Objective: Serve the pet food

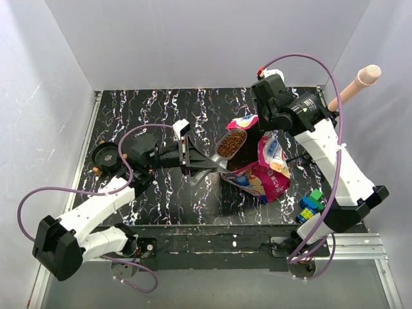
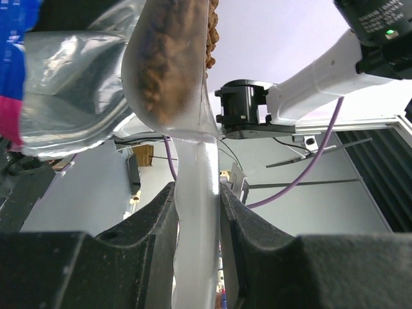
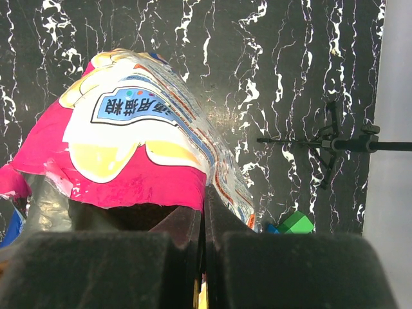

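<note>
A black table [image 1: 161, 116] with white marble veining fills the floor of a white-walled enclosure, seen from above. Two white and black robot arms reach in from the near edge. The left arm [image 1: 96, 209] stretches rightward to the middle of the table, and the right arm [image 1: 341, 167] bends in from the right side. Right of centre sits a glossy magenta, white and blue bag [image 1: 270, 174] with its top pulled upward. The right jaws are clenched flat on a fold of the bag's upper edge, and the wrist view shows the foil pinched between them. The left jaws are clamped on the handle of a translucent grey scoop [image 1: 212, 159], one finger on each side. The scoop's bowl is raised off the table at the bag's open mouth, on the bag's left side. The pet food [image 1: 230, 144], small brown kibble, fills the bowl of the scoop. A round black dish [image 1: 105, 154] lies at the far left, well apart from the scoop. Small green and blue toy blocks [image 1: 311, 203] rest near the right arm.
</note>
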